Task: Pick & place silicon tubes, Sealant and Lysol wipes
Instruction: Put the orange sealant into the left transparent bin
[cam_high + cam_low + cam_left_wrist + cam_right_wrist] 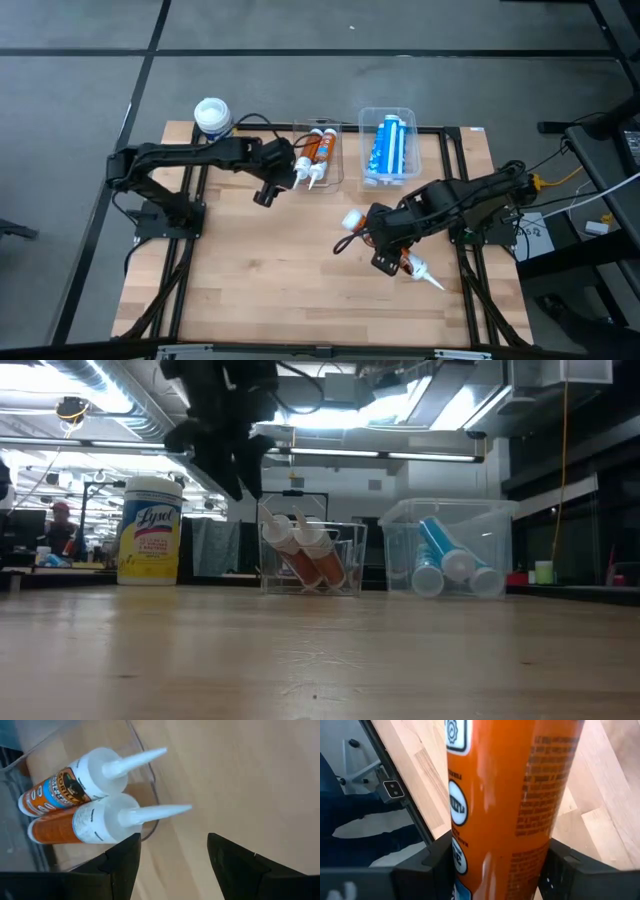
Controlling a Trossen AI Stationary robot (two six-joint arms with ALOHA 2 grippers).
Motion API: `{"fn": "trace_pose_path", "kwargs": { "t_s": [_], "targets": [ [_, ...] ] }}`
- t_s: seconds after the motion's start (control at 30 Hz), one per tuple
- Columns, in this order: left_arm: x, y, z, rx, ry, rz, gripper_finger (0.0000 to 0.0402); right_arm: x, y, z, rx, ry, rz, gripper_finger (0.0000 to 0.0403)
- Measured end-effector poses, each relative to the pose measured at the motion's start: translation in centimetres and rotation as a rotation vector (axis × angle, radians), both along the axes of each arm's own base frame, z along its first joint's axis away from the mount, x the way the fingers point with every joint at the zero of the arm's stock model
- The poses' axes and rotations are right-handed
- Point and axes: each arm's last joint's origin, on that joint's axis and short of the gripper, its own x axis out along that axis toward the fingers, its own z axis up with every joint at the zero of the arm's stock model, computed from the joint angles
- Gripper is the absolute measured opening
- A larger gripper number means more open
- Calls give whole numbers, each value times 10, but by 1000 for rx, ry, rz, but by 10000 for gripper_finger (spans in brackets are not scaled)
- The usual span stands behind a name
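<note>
The right end effector (385, 262), clenched on an orange sealant tube (510, 795) above the table (260, 290), should carry it level to the bin (335, 178) holding two like tubes, while the open left end effector (268, 192) goes to that bin and closes on it.

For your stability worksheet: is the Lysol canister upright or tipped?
Upright: the Lysol canister stands on its base at the table's far edge, white lid on top.

the orange tube (505, 795) runs off the right wrist view at twelve and six o'clock, its ends unseen.
</note>
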Motion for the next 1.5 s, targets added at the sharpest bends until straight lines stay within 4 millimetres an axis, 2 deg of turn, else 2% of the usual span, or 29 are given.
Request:
{"fn": "trace_pose_path", "kwargs": {
  "t_s": [0.2,0.43,0.67,1.1,1.5],
  "targets": [
    [13,7,-12,86,76,-47,225,0,0,0,1,-4,2,210],
    [22,17,-36,95,168,-42,221,0,0,1,-2,-9,3,210],
    [25,20,-42,97,184,-36,196,0,0,1,-3,-10,3,210],
    [35,-2,-40,75,124,-123,125,0,0,1,-7,-12,13,210],
    [43,-31,-40,17,83,-170,104,0,0,1,-15,-15,14,210]
  ]
}}
